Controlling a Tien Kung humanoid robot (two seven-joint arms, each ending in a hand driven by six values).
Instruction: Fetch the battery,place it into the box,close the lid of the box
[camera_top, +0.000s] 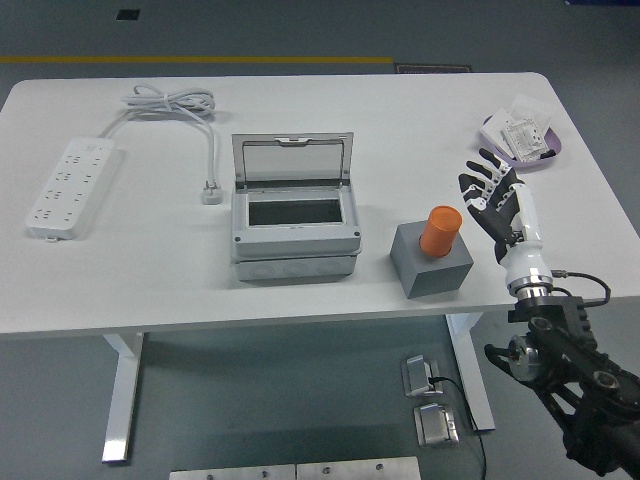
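Right hand (492, 190) fingers spread, near table's (300, 100) right edge, beside battery (440, 231)

Lab or workshop: bare white table (300, 300), grey floor with yellow line (200, 60), floor mounting plates (295, 469).

Orange cylindrical battery (440, 231) upright in a grey block holder (432, 262). Grey box (294, 238) just left of it, lid (293, 158) open, upright.

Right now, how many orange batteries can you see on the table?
1. The orange battery stands upright on the grey block, right of the open box. Others could be hidden inside the box.
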